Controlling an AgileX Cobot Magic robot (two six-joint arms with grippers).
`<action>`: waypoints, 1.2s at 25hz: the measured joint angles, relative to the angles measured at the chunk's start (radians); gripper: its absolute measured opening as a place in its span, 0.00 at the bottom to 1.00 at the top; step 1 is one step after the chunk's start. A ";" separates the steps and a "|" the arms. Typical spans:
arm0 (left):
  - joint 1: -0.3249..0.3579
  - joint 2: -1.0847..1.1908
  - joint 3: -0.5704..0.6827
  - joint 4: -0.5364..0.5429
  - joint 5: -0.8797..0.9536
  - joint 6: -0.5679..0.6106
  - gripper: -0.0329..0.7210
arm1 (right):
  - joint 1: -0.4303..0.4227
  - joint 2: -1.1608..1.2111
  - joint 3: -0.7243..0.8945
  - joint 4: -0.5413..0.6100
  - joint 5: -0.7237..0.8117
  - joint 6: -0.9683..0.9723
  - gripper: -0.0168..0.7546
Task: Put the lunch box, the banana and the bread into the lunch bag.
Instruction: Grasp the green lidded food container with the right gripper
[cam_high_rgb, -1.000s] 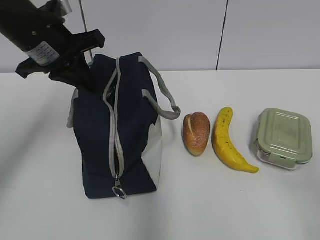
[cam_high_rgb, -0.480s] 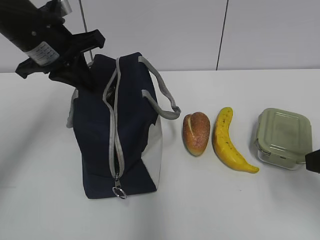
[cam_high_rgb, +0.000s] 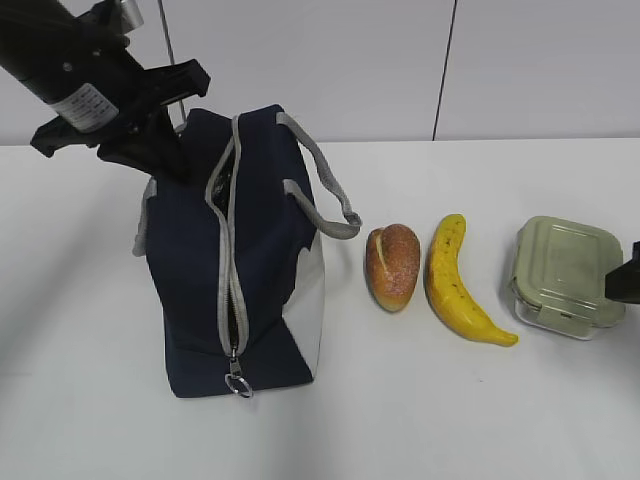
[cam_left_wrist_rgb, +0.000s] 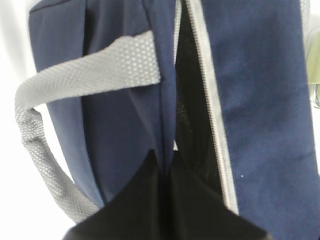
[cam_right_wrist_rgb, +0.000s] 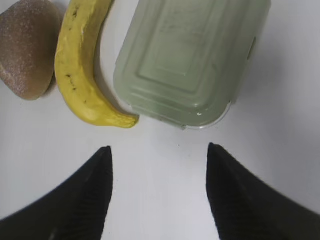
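While nothing is yet packed, these risks apply, each place given relative to the lunch bag (cam_high_rgb: 235, 260).
Lunch bag: stands upright on the table (cam_high_rgb: 450, 420), zipper (cam_high_rgb: 228, 270) parted to a narrow slit.
Left gripper (cam_left_wrist_rgb: 162, 170): jaws closed, pinching the bag's fabric at the slit's edge; a slip would let the mouth close.
Bread (cam_high_rgb: 392, 265): just right of the bag.
Banana (cam_high_rgb: 455, 285): right of the bread.
Lunch box (cam_high_rgb: 565, 275): farthest right of the bag.
Right gripper (cam_right_wrist_rgb: 159, 155): jaws spread wide, empty, poised before the lunch box.
Hazard: the banana's tip nearly touches the box; a closing finger may knock it.
Hazard: the slit looks narrower than the box, so insertion may topple the bag.
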 joint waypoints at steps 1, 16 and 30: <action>0.000 0.000 0.000 0.001 0.000 0.000 0.04 | -0.012 0.022 -0.011 0.030 0.000 -0.028 0.59; 0.000 0.000 0.000 0.002 0.000 0.000 0.04 | -0.214 0.345 -0.139 0.363 0.124 -0.317 0.59; 0.000 0.000 0.000 0.003 0.002 0.000 0.04 | -0.297 0.533 -0.250 0.433 0.250 -0.393 0.59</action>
